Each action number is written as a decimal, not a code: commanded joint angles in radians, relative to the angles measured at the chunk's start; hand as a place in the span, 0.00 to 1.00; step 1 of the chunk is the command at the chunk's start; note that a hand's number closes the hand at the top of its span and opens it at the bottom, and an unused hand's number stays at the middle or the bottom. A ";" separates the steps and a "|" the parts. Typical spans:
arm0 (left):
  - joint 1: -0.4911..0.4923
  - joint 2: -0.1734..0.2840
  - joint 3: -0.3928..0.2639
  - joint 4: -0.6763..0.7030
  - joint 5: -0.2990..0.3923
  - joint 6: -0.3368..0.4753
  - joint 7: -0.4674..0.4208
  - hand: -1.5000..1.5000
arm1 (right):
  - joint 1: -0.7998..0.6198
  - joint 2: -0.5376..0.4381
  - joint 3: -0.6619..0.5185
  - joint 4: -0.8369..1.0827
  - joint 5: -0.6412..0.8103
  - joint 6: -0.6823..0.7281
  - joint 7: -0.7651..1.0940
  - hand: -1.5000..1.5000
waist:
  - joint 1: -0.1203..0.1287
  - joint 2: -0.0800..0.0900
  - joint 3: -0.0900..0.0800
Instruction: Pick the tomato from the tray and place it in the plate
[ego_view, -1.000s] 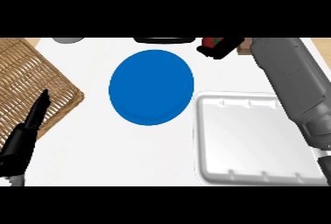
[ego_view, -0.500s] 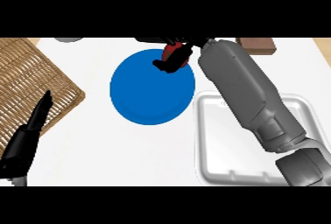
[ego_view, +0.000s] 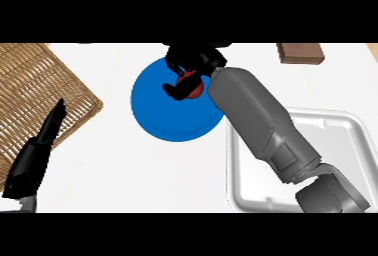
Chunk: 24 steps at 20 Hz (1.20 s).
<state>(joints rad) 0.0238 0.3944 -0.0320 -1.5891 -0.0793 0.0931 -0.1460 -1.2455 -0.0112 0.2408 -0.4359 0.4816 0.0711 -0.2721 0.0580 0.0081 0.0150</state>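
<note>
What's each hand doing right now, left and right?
Left hand: shut, fingers together, holding nothing, resting by the wicker mat.
Right hand: shut on the tomato, over the blue plate.

The tomato (ego_view: 192, 86) is small, round and red, mostly hidden by black fingers (ego_view: 176, 91) curled round it, and it shows over the upper right part of the plate (ego_view: 166, 117). The plate is a plain blue round disc lying flat near the middle of the tabletop (ego_view: 140, 170). The tray (ego_view: 339, 132) is white with a raised rim and rounded corners, lying flat at the near right corner, just right of the plate.
</note>
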 joint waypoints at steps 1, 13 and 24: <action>-0.024 -0.021 -0.009 0.104 -0.034 0.023 0.060 0.50 | 0.027 0.011 0.001 0.034 -0.101 -0.027 0.086 1.00 | 0.014 0.011 -0.016; -0.032 -0.012 -0.007 0.048 -0.022 -0.016 0.108 0.50 | 0.082 0.011 -0.021 0.018 -0.326 -0.184 0.022 0.00 | 0.022 0.011 -0.014; 0.002 -0.007 0.039 0.057 -0.019 -0.010 0.076 0.50 | 0.047 -0.121 -0.311 0.098 -0.520 -0.067 -0.070 0.00 | -0.019 0.016 -0.014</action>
<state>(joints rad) 0.0391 0.3783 -0.0186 -1.6129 -0.1072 0.0934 -0.1139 -1.2128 -0.0762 0.0092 -0.3517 0.0344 -0.0818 -0.2764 0.0500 0.0134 0.0159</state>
